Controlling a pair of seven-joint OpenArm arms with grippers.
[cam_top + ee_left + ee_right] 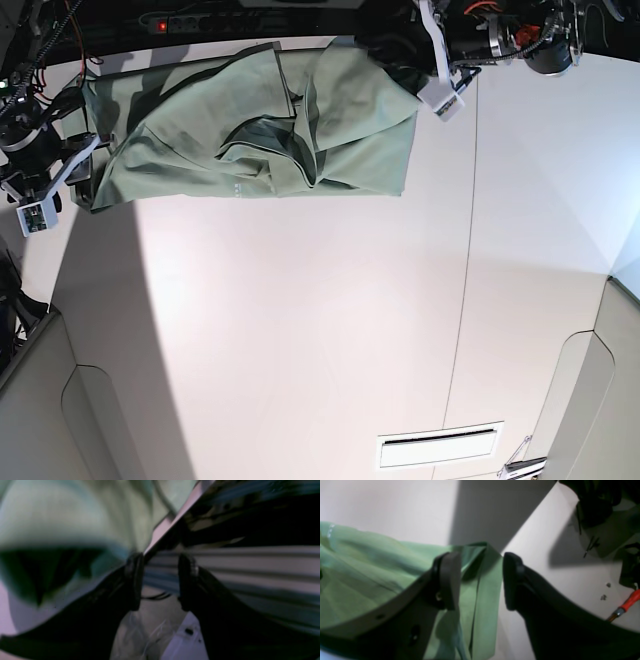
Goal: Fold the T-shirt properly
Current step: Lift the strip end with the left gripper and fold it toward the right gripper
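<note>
The T-shirt lies crumpled and partly folded over itself across the far side of the white table, pale green. In the right wrist view its hemmed edge runs between and beyond my right gripper's two dark fingers, which stand apart and pinch nothing. In the base view that gripper sits at the shirt's left end. My left gripper is open with nothing between its fingers; the view is blurred, with the shirt up to the left. In the base view the left gripper hovers at the shirt's far right corner.
A power strip and cables lie past the table's far edge. An orange-handled tool lies at the right of the right wrist view. A seam runs down the table, and a narrow slot sits near its front edge.
</note>
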